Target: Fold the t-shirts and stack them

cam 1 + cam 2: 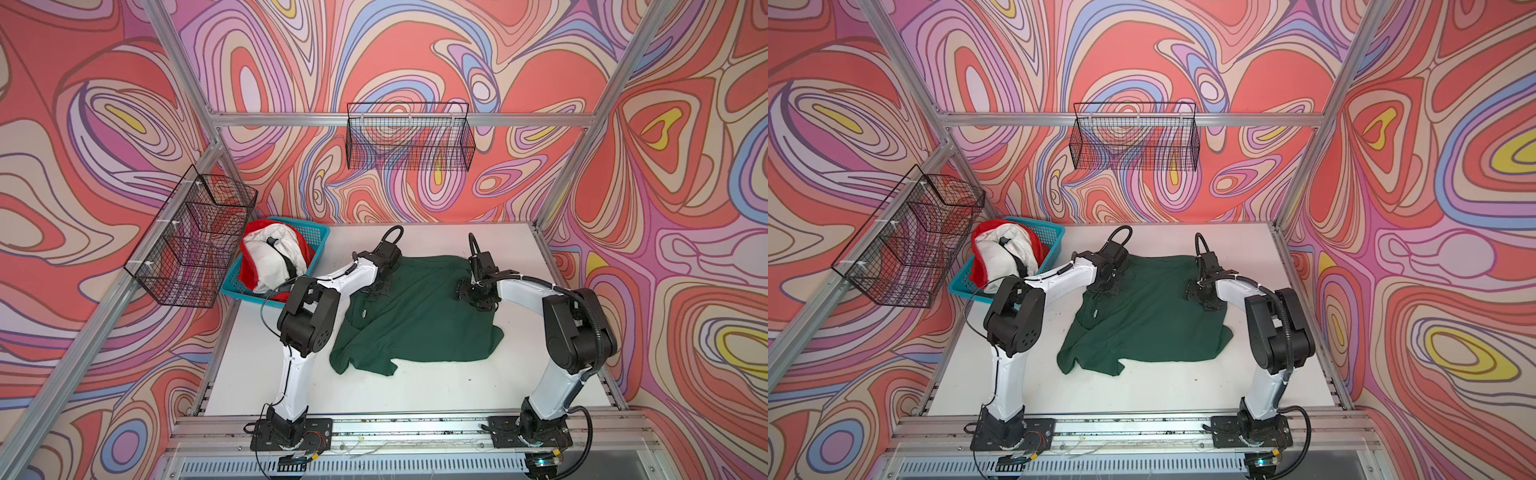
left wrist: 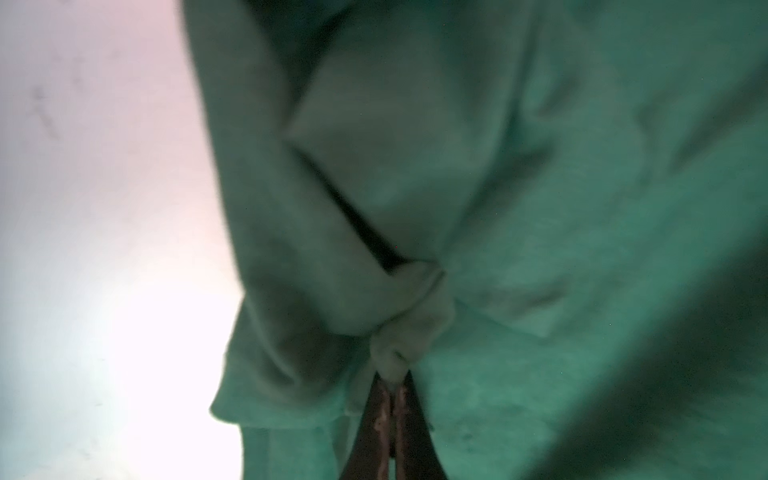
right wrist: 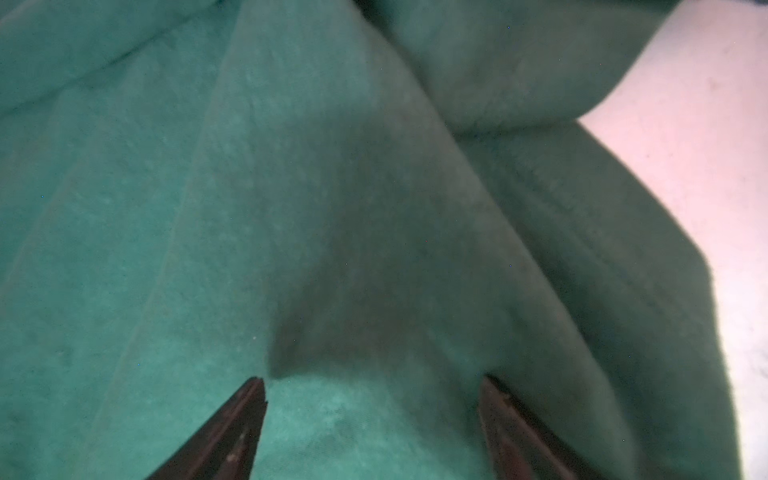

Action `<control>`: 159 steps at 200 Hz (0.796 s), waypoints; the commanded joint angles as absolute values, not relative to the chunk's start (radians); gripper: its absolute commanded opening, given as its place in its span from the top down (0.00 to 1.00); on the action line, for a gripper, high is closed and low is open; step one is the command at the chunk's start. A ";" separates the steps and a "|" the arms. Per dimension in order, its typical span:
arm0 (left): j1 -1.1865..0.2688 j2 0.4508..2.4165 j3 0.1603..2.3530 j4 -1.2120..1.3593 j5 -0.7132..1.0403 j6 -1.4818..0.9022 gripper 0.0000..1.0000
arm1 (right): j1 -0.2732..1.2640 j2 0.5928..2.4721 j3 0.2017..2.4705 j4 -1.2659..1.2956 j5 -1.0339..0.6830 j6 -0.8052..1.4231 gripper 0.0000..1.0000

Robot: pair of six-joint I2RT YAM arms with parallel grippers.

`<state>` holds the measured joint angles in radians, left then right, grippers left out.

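Only wrist views tell | left end effector (image 2: 390, 388) pinching green t-shirt (image 2: 540, 208) | right end effector (image 3: 372, 380) spread over it

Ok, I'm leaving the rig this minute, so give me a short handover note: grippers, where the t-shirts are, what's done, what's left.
Left gripper: shut on a pinch of the green t-shirt.
Right gripper: open over the same shirt, gripping nothing.
Shirts: green one rumpled on the table; white and red shirts heaped in the blue basket.
Done: no neat fold, no stack.
Left: fold the green one, then the basket's shirts, and stack.
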<state>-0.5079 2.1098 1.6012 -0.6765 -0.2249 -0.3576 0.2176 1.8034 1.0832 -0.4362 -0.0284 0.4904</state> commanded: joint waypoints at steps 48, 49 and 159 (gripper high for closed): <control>-0.344 2.079 1.631 -0.753 -0.357 -0.322 1.00 | 0.219 1.851 1.081 -0.490 -0.018 0.479 0.15; -0.343 2.079 1.631 -0.752 -0.359 -0.322 1.00 | 0.219 1.850 1.082 -0.490 -0.017 0.479 0.15; -0.259 2.265 1.994 -0.863 -0.489 -0.209 0.94 | 0.219 1.823 1.044 -0.523 -0.009 0.463 0.15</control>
